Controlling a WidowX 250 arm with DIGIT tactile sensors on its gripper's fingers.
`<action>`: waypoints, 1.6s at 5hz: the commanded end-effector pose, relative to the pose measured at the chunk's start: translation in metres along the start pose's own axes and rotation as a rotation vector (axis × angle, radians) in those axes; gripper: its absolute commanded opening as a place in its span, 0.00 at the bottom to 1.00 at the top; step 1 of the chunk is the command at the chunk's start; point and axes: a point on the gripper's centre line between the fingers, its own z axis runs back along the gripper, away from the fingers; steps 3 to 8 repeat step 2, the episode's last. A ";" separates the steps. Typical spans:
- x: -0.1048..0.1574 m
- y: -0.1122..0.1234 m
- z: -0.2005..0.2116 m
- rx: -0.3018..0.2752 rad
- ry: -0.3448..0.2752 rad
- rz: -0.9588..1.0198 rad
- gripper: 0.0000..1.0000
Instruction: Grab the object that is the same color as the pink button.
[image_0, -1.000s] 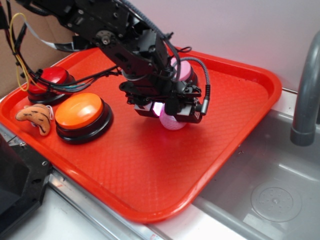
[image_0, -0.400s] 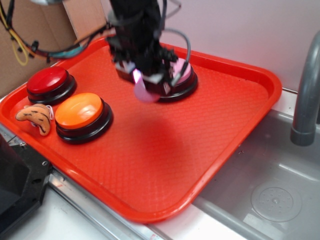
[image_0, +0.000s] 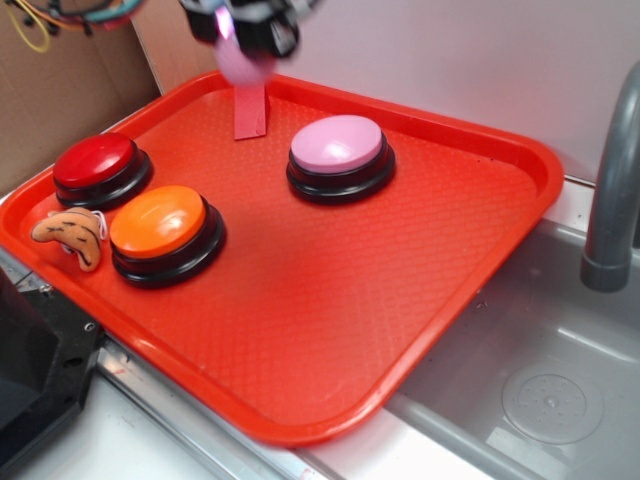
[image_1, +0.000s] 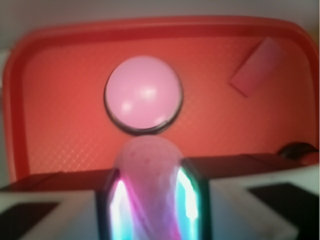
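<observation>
The pale pink dimpled ball (image_1: 149, 165) is squeezed between my glowing fingers, and my gripper (image_1: 149, 200) is shut on it. In the exterior view the gripper (image_0: 245, 35) hangs high at the top edge, above the tray's far left part, with the ball (image_0: 243, 62) blurred beneath it. The pink button (image_0: 337, 145) sits on its black base on the red tray (image_0: 330, 330), well below and to the right of the ball. In the wrist view the pink button (image_1: 143, 93) lies straight ahead on the tray.
A red button (image_0: 95, 160) and an orange button (image_0: 158, 222) sit at the tray's left, with a small tan toy (image_0: 70, 232) beside them. A dull red strip (image_0: 250, 110) lies at the tray's back. A grey pipe (image_0: 612, 180) and sink (image_0: 550, 400) are on the right.
My gripper has risen from the tray's middle, up and to the back left, carrying the ball. The arm has left most of the exterior view.
</observation>
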 end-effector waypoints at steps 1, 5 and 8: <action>0.013 0.042 0.037 -0.078 -0.112 0.176 0.00; 0.011 0.040 0.030 -0.038 -0.083 0.191 0.00; 0.011 0.040 0.030 -0.038 -0.083 0.191 0.00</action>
